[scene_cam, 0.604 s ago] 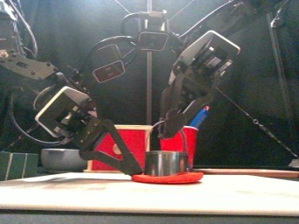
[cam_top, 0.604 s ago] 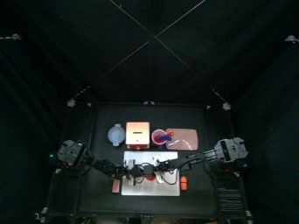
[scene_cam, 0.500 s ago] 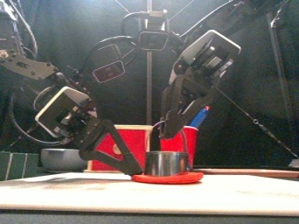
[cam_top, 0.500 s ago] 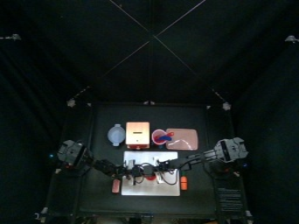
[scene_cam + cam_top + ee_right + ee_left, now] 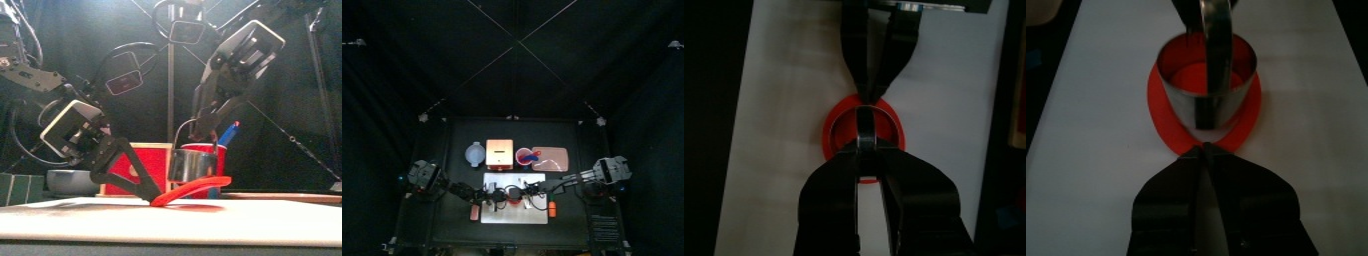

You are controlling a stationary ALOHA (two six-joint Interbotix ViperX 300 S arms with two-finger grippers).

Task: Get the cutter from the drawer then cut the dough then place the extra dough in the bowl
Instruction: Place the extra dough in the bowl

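Note:
A round metal cutter (image 5: pixel 198 164) hangs a little above the white cutting board (image 5: pixel 80 214), its wire handle pinched by my right gripper (image 5: pixel 197 127), which is shut on it. The red dough ring (image 5: pixel 182 195) lies under it, with its right side lifted off the board and clinging to the cutter's rim. My left gripper (image 5: pixel 147 197) is shut on the ring's left edge and holds it at the board. In the left wrist view the cutter (image 5: pixel 1204 88) stands inside the dough ring (image 5: pixel 1165 112) just beyond my left gripper (image 5: pixel 1204 152). In the right wrist view my right gripper (image 5: pixel 862 140) sits over the dough (image 5: pixel 836 132).
Behind the board (image 5: pixel 509 215) stand the blue-grey bowl (image 5: pixel 474 154), the wooden box (image 5: pixel 500 152) and the pink tray (image 5: pixel 553 160) with the red cup (image 5: pixel 214 160) holding toy knives. Both arms meet over the board's middle.
My right gripper has risen with the cutter, which was resting on the dough. The ring's right side has come up with it. The left gripper has stayed in place.

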